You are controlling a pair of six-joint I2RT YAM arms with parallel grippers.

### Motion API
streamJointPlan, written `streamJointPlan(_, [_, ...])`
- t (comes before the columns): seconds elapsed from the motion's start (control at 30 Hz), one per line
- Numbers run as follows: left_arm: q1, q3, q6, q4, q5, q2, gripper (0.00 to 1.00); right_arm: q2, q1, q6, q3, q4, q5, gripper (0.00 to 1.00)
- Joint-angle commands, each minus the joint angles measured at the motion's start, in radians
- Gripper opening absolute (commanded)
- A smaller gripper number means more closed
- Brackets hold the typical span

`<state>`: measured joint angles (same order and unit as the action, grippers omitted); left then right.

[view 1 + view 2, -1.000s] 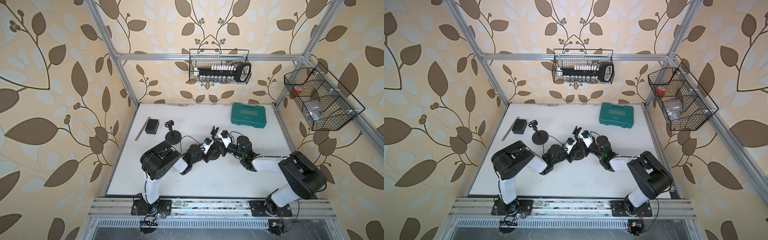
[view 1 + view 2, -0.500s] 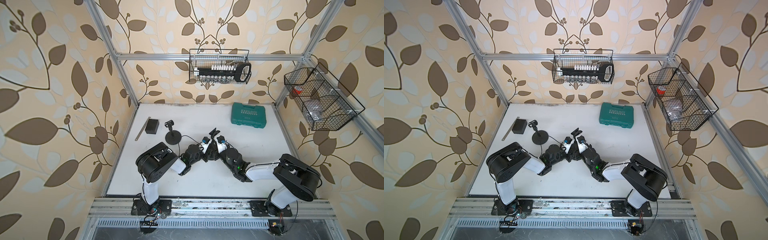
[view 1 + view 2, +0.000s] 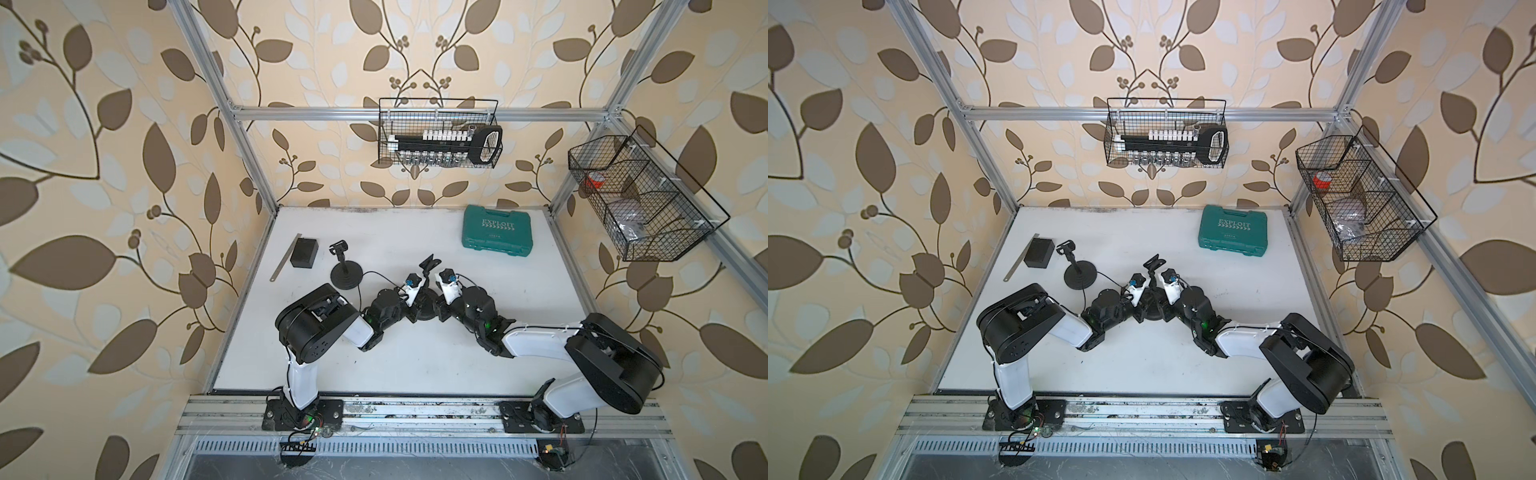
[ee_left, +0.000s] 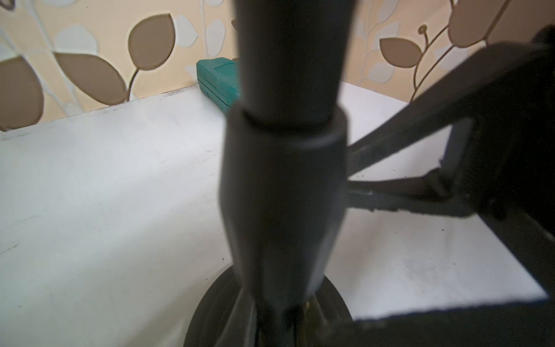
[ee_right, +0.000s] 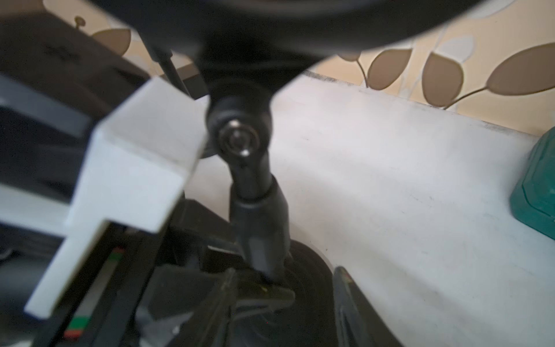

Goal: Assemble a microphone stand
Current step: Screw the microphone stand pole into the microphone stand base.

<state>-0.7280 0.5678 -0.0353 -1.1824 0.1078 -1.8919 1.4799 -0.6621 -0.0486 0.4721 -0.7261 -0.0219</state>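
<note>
A black microphone stand stands mid-table with its round base (image 3: 424, 314) on the surface and its clip (image 3: 430, 264) on top. Both grippers meet low at its post (image 5: 259, 216). My left gripper (image 3: 414, 308) is shut on the post (image 4: 282, 195) just above the base (image 4: 210, 315). My right gripper (image 3: 437, 308) faces it from the other side. Its jaws are open and stand apart on either side of the post's foot (image 5: 285, 288). In both top views the wrists hide the lower post. The clip (image 3: 1153, 264) shows above them.
A second, assembled black stand (image 3: 345, 276) is at the back left. Beside it are a black box (image 3: 304, 252) and a metal ruler (image 3: 286, 257). A green tool case (image 3: 498, 230) lies at the back right. Wire baskets hang on the back wall (image 3: 440, 137) and the right wall (image 3: 640, 199).
My left jaws have closed on the post. My right jaws have opened off it, and the right gripper has stayed close to the post.
</note>
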Motion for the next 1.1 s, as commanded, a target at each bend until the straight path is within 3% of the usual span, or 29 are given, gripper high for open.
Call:
streamJointPlan(0.0, [-0.008, 0.002, 0.009, -0.001, -0.010, -0.030, 0.13, -0.065, 0.083, 0.085, -0.004, 0.141, 0.330, 0.56])
streamJointPlan(0.17, [-0.008, 0.006, 0.012, 0.003, 0.003, -0.044, 0.13, -0.097, 0.231, 0.150, 0.022, 0.172, 0.606, 0.56])
streamJointPlan(0.3, [-0.008, 0.008, 0.015, 0.003, 0.012, -0.055, 0.13, -0.085, 0.257, 0.241, 0.110, 0.298, 0.715, 0.56])
streamJointPlan(0.67, [-0.008, 0.012, 0.015, 0.008, 0.016, -0.054, 0.15, 0.023, 0.257, 0.275, 0.258, 0.377, 0.774, 0.58])
streamJointPlan(1.0, [-0.008, 0.011, 0.018, 0.010, 0.024, -0.053, 0.15, 0.105, 0.259, 0.280, 0.327, 0.377, 0.775, 0.52])
streamJointPlan(1.07, [-0.008, 0.012, 0.018, 0.012, 0.026, -0.053, 0.15, 0.119, 0.258, 0.275, 0.340, 0.378, 0.783, 0.46])
